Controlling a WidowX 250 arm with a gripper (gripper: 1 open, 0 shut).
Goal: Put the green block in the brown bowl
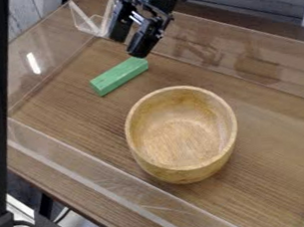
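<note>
The black pincer [130, 35] is hanging just beyond the far end of the green block [120, 75], its tips spread apart with nothing between them. The block is lying aslant on the wooden desk [61, 108], near the brown bowl [181, 133] but outside it, and the bowl is standing upright, its mouth facing up.

From where I'm standing, the likeliest trouble is a poor bite: the tips are lining up with the block's far end rather than its middle, so a grip taken there could let the long bar swing or slip out. If the pincer is coming down without matching the block's slant, one tip could be landing on top of it or shoving it along the smooth wood. Later, carrying it too low could be knocking the bar against the bowl's thick rim, dropping it outside or nudging the bowl away.
</note>
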